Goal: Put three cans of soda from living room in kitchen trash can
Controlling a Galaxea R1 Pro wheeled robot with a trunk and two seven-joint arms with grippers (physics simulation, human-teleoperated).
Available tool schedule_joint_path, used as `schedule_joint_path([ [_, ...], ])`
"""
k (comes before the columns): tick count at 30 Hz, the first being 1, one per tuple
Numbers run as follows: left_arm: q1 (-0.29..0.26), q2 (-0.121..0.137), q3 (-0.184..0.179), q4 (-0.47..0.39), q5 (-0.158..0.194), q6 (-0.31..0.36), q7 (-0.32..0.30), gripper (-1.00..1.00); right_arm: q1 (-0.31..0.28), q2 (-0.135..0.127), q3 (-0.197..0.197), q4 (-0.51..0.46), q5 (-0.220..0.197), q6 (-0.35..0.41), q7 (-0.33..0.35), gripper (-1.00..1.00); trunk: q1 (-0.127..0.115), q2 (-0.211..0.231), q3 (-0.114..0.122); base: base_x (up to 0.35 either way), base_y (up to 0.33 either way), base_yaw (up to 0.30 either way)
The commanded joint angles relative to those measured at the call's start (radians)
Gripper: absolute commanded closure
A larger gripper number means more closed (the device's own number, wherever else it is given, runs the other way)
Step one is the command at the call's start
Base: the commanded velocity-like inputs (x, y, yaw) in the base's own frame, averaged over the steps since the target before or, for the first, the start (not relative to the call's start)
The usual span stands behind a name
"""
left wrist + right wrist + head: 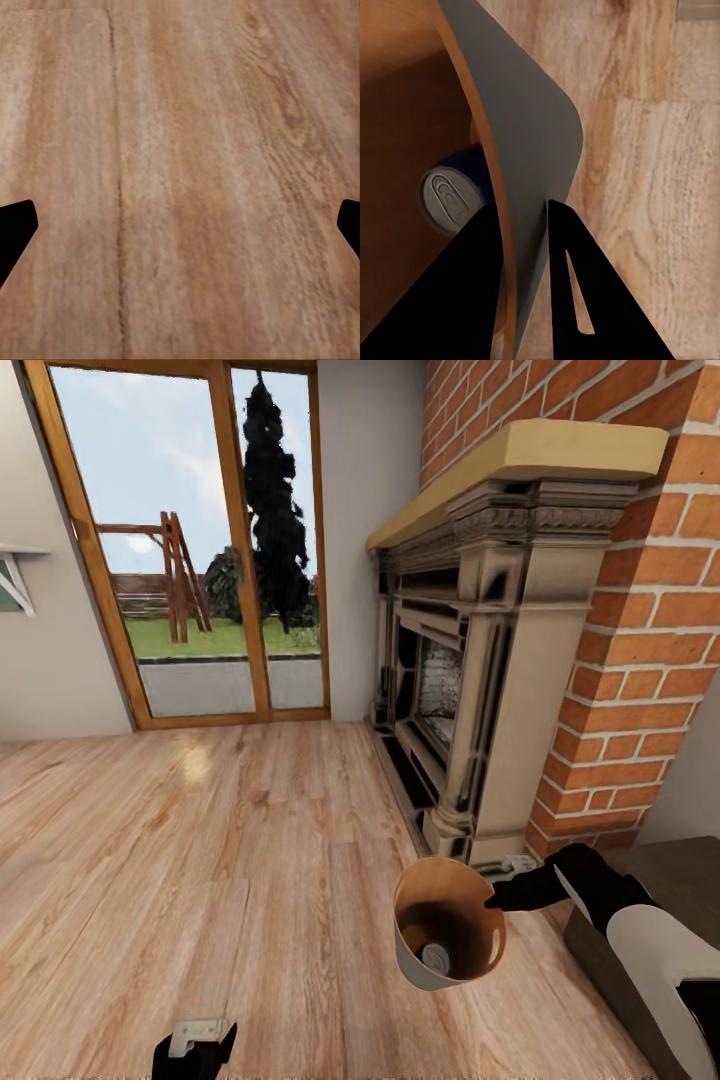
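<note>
At the near edge of the head view the left gripper (195, 1050) hangs low over the wood floor (200, 860), its jaws spread wide with nothing between them. A little farther out, the right gripper (497, 900) has its jaws pinched on the wall of the tash can (420, 960), one finger inside and one outside, holding it above the floor. A can of soda (435, 958) with a dark blue body lies in the bottom. Beyond stand the brick fireplace (480, 660) and a glazed door (190, 550).

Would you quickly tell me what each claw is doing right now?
Left claw: open, empty, over the wood floor.
Right claw: shut on the trash can wall; a soda can lies inside.
</note>
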Motion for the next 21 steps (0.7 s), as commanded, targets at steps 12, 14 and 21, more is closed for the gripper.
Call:
schedule_joint_path([
  [12,-0.001,-0.002,0.001,0.007,0.000,-0.055,0.022,-1.00,-0.001,0.000,-0.005,-0.001,-0.021,0.009,0.005,1.00,0.005,-0.003,-0.046,0.000,0.000,0.000],
  [14,-0.001,-0.002,0.001,0.007,0.000,-0.055,0.025,-1.00,-0.001,0.000,-0.005,-0.001,-0.021,0.009,0.005,1.00,0.006,-0.003,-0.054,0.000,0.000,0.000],
  [21,-0.001,-0.002,0.001,0.007,-0.001,-0.055,0.029,-1.00,-0.001,0.000,-0.006,-0.001,-0.021,0.009,0.005,1.00,0.009,-0.005,-0.081,0.000,0.000,0.000],
])
